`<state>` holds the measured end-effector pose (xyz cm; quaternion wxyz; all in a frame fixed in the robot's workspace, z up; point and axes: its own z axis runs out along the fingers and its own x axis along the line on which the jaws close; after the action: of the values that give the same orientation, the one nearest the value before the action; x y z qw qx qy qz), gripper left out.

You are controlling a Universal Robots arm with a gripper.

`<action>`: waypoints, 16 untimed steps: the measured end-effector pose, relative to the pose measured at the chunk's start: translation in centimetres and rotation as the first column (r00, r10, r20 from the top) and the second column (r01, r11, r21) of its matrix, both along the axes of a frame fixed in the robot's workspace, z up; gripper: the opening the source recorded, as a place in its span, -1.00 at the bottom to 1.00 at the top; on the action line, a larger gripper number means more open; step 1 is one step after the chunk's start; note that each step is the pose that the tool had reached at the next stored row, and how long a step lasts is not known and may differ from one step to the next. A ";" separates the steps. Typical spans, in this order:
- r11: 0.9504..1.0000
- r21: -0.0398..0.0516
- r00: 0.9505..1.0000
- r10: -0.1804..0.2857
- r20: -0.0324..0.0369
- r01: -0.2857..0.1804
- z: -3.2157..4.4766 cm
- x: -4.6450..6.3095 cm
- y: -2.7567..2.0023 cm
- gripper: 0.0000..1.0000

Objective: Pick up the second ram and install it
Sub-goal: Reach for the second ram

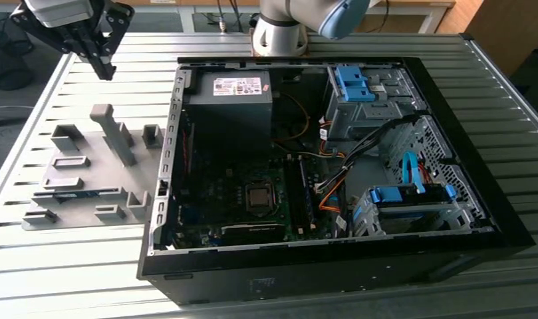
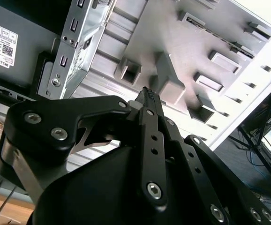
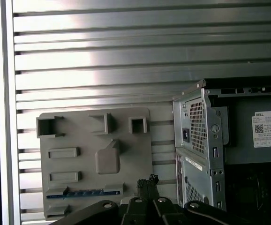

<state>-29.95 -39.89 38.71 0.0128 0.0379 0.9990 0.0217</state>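
Note:
The second ram [image 1: 69,195] is a thin green-blue stick lying on edge in a slot of the grey fixture plate [image 1: 91,149], at the exterior view's left. It also appears in the first wrist view [image 3: 84,192] and the second wrist view [image 2: 220,33]. My gripper [image 1: 106,70] hangs high over the table's far left corner, beyond the fixture and well apart from the ram. Its fingers are shut with nothing between them in both wrist views [image 2: 147,93] [image 3: 148,180]. The open computer case [image 1: 340,272] lies beside the fixture, with long memory slots [image 1: 298,193] next to the processor socket [image 1: 258,196].
Inside the case are a grey power supply [image 1: 229,93], blue drive-bay clips [image 1: 353,83] [image 1: 402,196] and loose orange and black cables [image 1: 326,186]. The fixture carries upright grey blocks [image 1: 114,133]. The arm's base [image 1: 282,33] stands behind the case on the slatted metal table [image 1: 74,279].

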 end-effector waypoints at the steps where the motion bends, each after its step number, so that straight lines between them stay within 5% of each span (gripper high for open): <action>1: 1.000 0.000 1.000 0.000 0.000 0.000 0.00 -0.1 0.00 -0.79; 16: 1.000 0.000 1.000 0.000 0.000 0.000 -0.05 -1.9 0.00 -0.79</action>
<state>-31.86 -39.89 38.66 0.0128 0.0379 0.9990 0.0217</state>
